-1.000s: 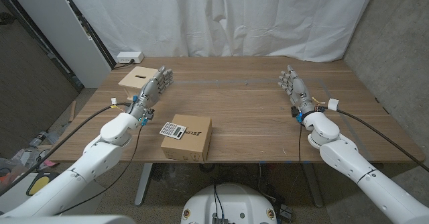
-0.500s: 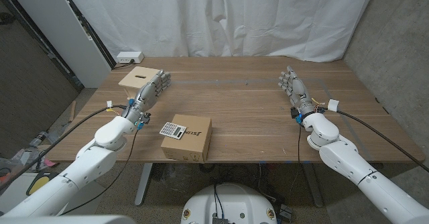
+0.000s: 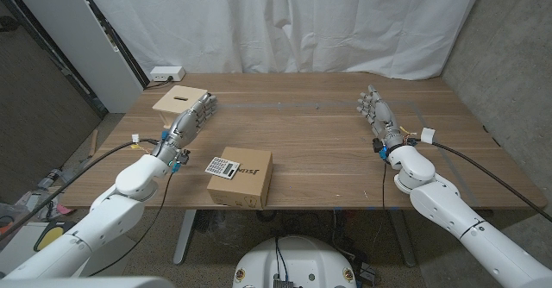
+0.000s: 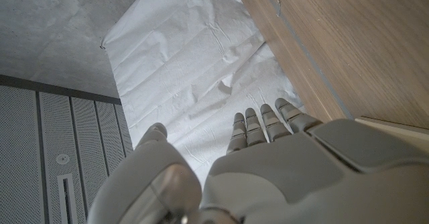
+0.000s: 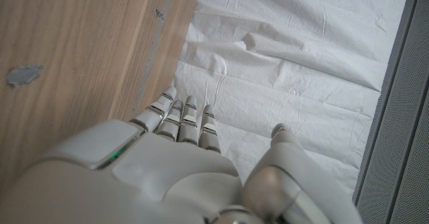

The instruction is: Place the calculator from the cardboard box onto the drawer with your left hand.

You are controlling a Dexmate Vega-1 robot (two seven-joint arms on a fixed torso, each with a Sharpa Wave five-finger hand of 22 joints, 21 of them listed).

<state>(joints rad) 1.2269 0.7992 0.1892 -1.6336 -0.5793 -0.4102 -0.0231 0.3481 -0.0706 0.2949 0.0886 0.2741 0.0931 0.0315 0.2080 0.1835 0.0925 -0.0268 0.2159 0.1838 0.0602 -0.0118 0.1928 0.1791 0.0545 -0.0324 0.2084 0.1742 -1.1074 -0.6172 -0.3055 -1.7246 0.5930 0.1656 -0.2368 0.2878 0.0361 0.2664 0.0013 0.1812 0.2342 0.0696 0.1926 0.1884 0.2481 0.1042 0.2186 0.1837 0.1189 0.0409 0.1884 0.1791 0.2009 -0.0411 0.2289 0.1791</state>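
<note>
Left hand (image 3: 191, 118) is open, fingers straight and holding nothing, sitting near the worktop's (image 3: 319, 141) left edge, just in front of the drawer (image 3: 178, 97) at the far left corner. Right hand (image 3: 378, 115) is open too, over by the right edge. Calculator (image 3: 222, 166) is lying on top of the box (image 3: 241, 177) at the near edge, middle-ish. So I'd say the reach hasn't really started. Next up, the left hand needs to swing toward the near edge, come down over the calculator and get fingers around its thin sides.
</note>
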